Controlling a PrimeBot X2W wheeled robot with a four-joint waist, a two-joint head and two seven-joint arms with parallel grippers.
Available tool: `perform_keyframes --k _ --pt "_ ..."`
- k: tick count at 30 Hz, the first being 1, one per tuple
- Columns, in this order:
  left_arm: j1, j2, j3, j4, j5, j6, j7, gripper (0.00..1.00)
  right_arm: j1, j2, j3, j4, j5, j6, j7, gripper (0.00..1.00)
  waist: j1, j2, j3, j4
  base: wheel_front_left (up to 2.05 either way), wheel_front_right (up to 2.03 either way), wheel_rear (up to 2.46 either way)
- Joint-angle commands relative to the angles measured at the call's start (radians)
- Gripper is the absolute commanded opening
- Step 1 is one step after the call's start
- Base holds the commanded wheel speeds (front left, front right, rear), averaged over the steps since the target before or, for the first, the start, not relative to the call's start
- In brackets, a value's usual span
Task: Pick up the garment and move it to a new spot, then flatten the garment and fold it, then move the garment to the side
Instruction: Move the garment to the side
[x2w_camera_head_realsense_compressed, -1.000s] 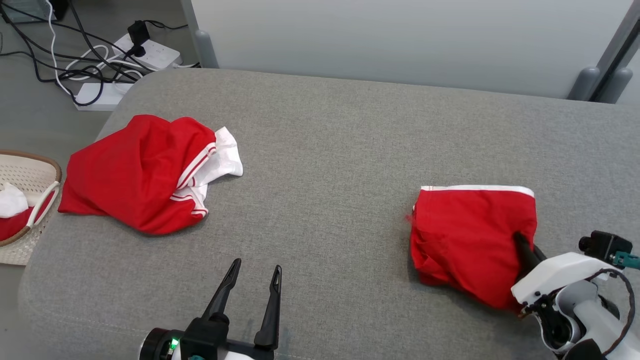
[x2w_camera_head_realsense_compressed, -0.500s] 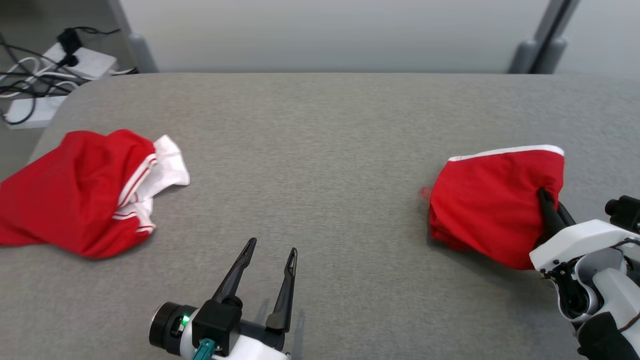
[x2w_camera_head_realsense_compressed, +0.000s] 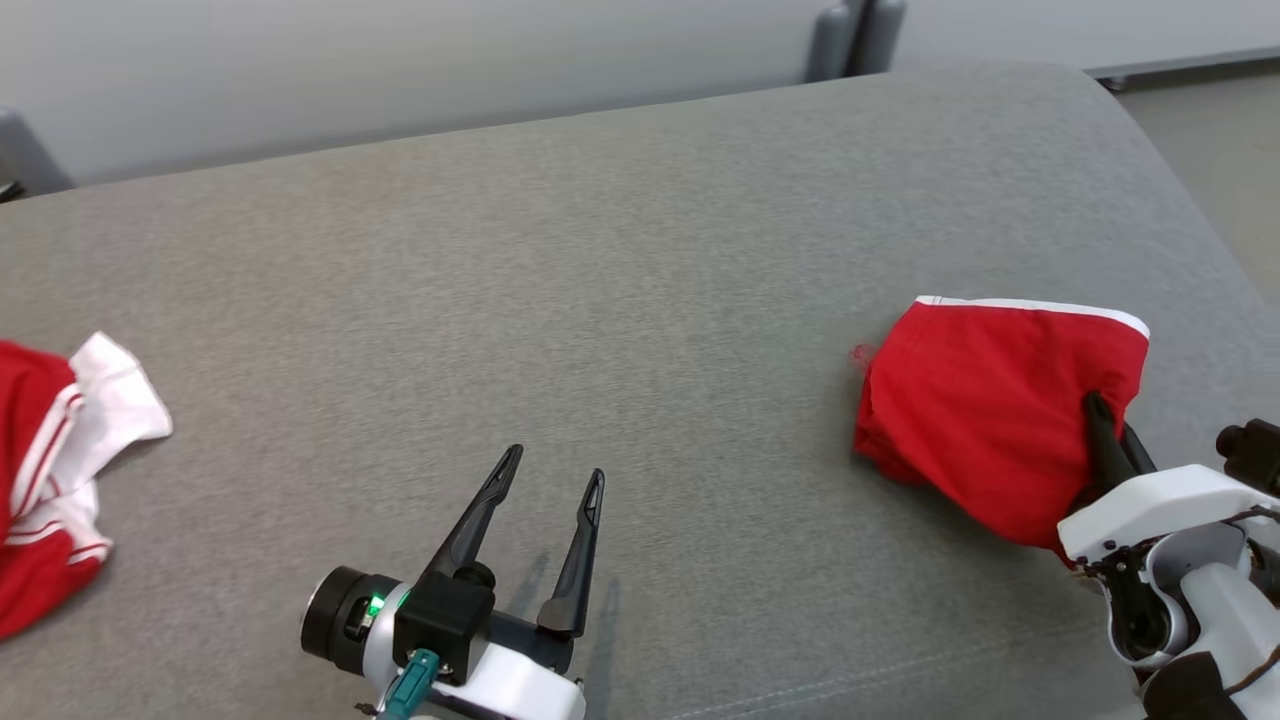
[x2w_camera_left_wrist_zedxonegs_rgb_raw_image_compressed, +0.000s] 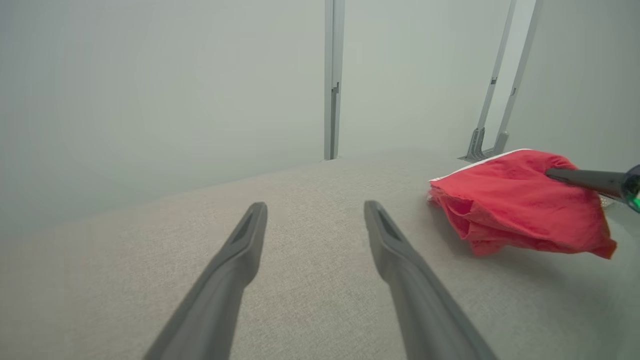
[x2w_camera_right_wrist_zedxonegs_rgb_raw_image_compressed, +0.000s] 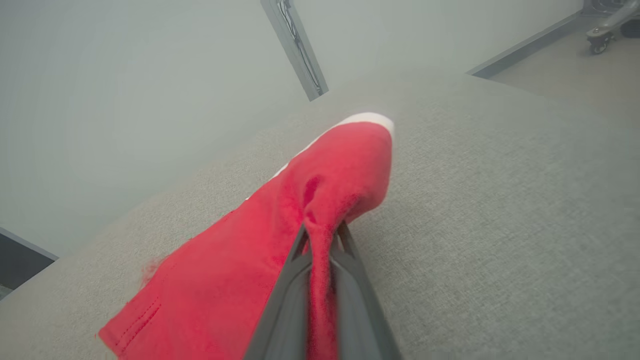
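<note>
Pinching the folded red garment (x2w_camera_head_realsense_compressed: 980, 410) on the grey cushion's (x2w_camera_head_realsense_compressed: 600, 250) right side is the right gripper (x2w_camera_head_realsense_compressed: 1098, 405); the left gripper (x2w_camera_head_realsense_compressed: 553, 465) gapes empty.

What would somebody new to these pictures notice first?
The bright red folded garment on the right of the grey padded surface stands out most, with the right gripper shut on a pinch of its cloth. Next come the left gripper, open above the front middle of the surface, and a crumpled red and white garment at the far left edge of the head view.
</note>
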Motion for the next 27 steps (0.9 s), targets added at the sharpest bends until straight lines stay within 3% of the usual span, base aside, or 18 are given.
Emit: perform_keyframes --k 1,7,12,19,27 --pt "-0.047 0.000 0.032 -0.021 0.009 -0.004 -0.010 1.00 0.015 -0.001 0.007 -0.032 -0.015 0.004 -0.013 0.00 0.0000 -0.0001 0.013 -0.054 0.00 0.00 0.00" --pt "-0.050 0.000 0.038 -0.015 0.019 -0.010 -0.010 1.00 0.028 0.018 -0.011 -0.040 -0.030 0.004 -0.013 0.00 0.0000 -0.0001 0.023 -0.119 0.00 0.00 0.00" --pt "-0.056 0.000 0.033 -0.013 0.021 -0.012 -0.010 1.00 0.029 0.017 -0.035 -0.047 -0.032 0.004 -0.013 0.00 0.0000 -0.0001 0.032 -0.130 0.00 0.00 0.00" --pt "-0.069 0.000 0.027 -0.038 0.017 -0.013 -0.010 1.00 -0.015 0.010 -0.111 -0.089 -0.025 0.004 -0.014 0.00 0.0000 -0.0001 0.058 -0.098 0.00 0.00 0.00" --pt "-0.083 0.000 0.036 -0.056 0.034 -0.013 -0.010 1.00 -0.180 0.004 -0.240 -0.172 0.038 0.004 -0.014 0.00 0.0000 -0.0001 0.125 -0.027 0.00 0.00 0.00"
